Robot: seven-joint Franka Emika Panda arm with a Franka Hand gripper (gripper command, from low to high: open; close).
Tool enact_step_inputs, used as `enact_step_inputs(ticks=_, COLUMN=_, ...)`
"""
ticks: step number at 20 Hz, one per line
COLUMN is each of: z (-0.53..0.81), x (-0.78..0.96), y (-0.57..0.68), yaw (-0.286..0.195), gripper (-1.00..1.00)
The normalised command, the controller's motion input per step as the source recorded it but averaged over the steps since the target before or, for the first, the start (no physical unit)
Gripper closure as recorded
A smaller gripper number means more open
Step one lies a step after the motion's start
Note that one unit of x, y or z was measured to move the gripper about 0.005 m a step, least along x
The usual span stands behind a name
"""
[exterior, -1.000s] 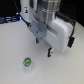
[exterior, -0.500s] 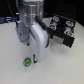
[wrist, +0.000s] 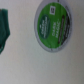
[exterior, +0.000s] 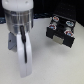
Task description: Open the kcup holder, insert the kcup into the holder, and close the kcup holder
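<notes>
The kcup holder [exterior: 61,31] is a black box with grey panels on its face, at the exterior view's right. The blur hides whether its top is up or down. The white arm fills the exterior view's left, and its gripper [exterior: 22,59] hangs low over the table. I cannot tell how its jaws stand. The kcup is hidden behind the arm in the exterior view. In the wrist view the kcup [wrist: 53,26] fills much of the picture, a round green pod with a white rim, seen from straight above and close. One finger shows at the left edge of the wrist view.
The table [exterior: 55,65] is pale and plain. The dark green blurred finger [wrist: 4,31] sits at the edge of the wrist view, apart from the kcup. A dark bracket [exterior: 10,41] sits beside the arm at the exterior view's left.
The arm has swung toward the exterior view's left and come down over the kcup, which showed on the table before and is now covered by the arm.
</notes>
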Motion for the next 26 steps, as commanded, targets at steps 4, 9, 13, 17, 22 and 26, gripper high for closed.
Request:
enact_step_inputs(ticks=4, z=-0.14, x=0.16, y=0.01, yaw=-0.108, gripper=-1.0)
enact_step_inputs(ticks=9, z=0.01, x=0.08, y=0.1, yaw=-0.027, gripper=-1.0)
enact_step_inputs(ticks=13, z=0.01, x=0.02, y=0.08, yaw=-0.002, gripper=-1.0)
enact_step_inputs(ticks=17, z=-0.04, x=0.04, y=0.24, yaw=0.002, gripper=-1.0)
enact_step_inputs(ticks=22, z=-0.14, x=0.0, y=0.14, yaw=0.003, gripper=-1.0)
enact_step_inputs(ticks=26, z=-0.24, x=0.0, y=0.01, yaw=0.0, gripper=-1.0)
